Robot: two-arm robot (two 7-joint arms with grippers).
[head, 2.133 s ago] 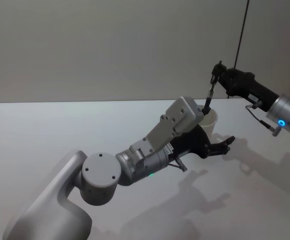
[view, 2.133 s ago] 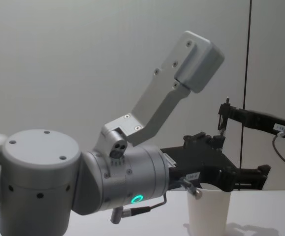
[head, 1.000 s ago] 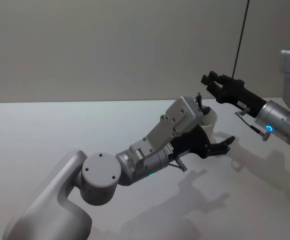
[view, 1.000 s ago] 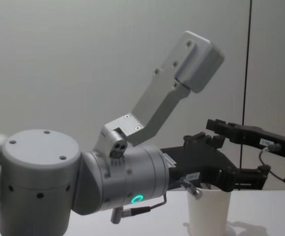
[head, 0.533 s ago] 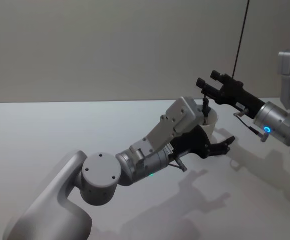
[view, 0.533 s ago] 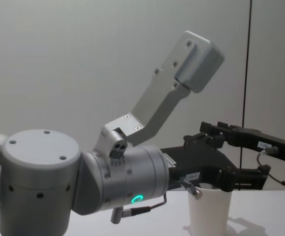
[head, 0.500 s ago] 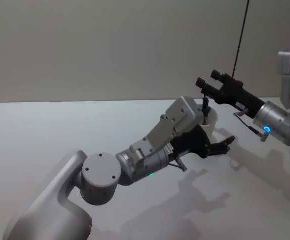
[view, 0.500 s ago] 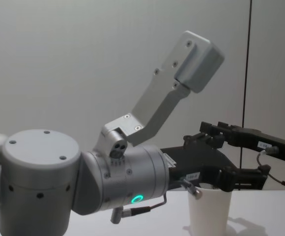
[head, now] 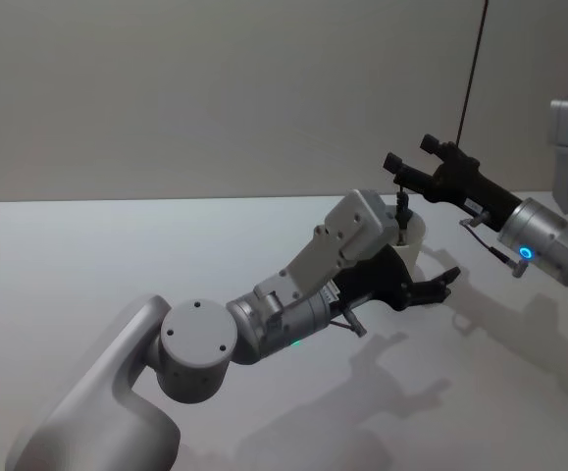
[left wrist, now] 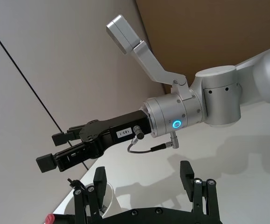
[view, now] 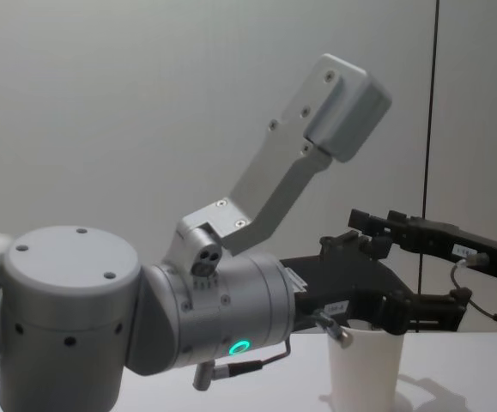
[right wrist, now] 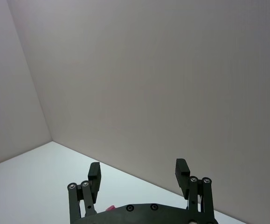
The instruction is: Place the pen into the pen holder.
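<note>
Now your right gripper [head: 408,164] hangs just above the pen holder [head: 410,238] with its fingers [left wrist: 48,162] spread apart and nothing between them. Below it the pen [head: 399,211] stands nearly upright in the white cup, its long axis vertical, its dark top poking above the rolled rim. Your left gripper [head: 429,288] sits wide open beside the holder, one finger [view: 433,309] reaching past the cup's side; you cannot tell whether the pads touch the paper. The cup stands upright on the white table [head: 87,265].
</note>
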